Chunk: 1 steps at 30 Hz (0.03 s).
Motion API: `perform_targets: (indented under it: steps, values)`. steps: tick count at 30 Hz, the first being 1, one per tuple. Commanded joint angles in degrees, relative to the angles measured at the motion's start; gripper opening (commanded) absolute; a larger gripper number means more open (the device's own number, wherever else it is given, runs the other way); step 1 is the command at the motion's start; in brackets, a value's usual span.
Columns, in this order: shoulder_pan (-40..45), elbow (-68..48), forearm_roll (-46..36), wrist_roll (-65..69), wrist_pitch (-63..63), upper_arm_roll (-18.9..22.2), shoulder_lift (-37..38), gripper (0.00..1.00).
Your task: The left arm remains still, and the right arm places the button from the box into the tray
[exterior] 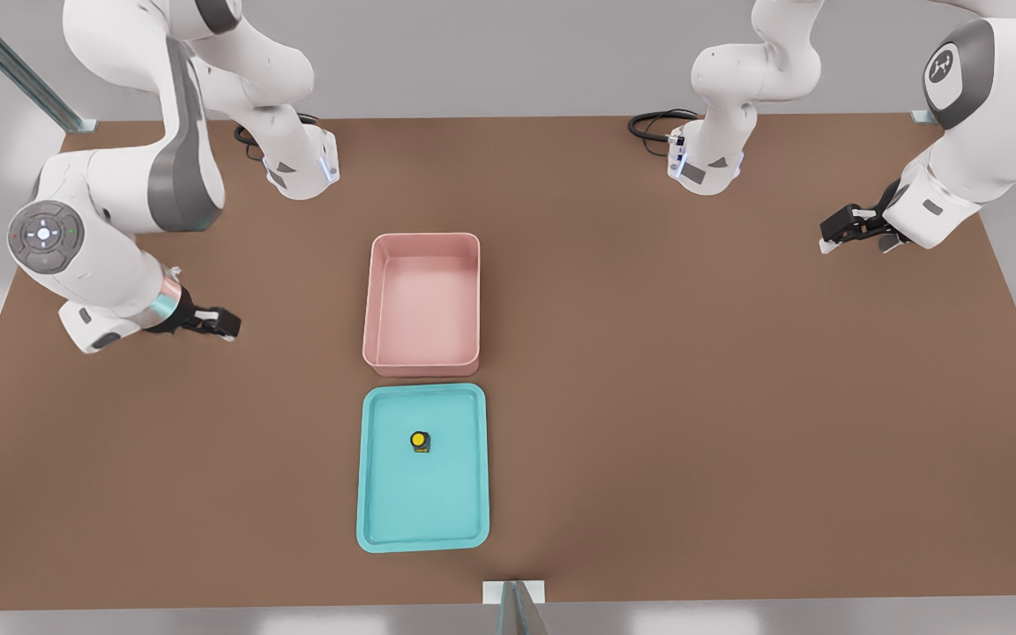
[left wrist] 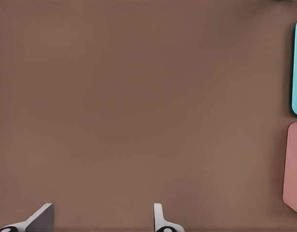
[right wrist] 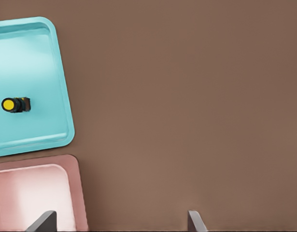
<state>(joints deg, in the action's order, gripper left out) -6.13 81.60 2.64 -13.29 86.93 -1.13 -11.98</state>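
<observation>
1 button (exterior: 419,440) sits in 1 tray (exterior: 384,520); 1 box (exterior: 380,300) w/ nothing inside. Gripper (exterior: 224,324) at front view's left, fingers released.

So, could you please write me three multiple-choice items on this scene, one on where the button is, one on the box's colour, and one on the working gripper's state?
1. Where is the button?
A. in the box
B. in the tray
C. on the bare table

2. What colour is the box?
A. pink
B. yellow
C. turquoise

3. What is the state of the right arm's gripper?
A. shut on the button
B. open above the tray
C. open and holding nothing, off to the front view's left of the box

Answers:
1 B: the yellow cap sits on the floor of the turquoise tray.
2 A: its walls and floor are pink.
3 C: the right wrist view shows its fingertips spread over bare table, with nothing between them.
</observation>
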Motion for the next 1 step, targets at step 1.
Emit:
perform_targets:
  steps: [1]
  values:
    - [-0.02, 0.31, -1.06, 14.88, -7.30, 0.08, 0.29, 1.00]
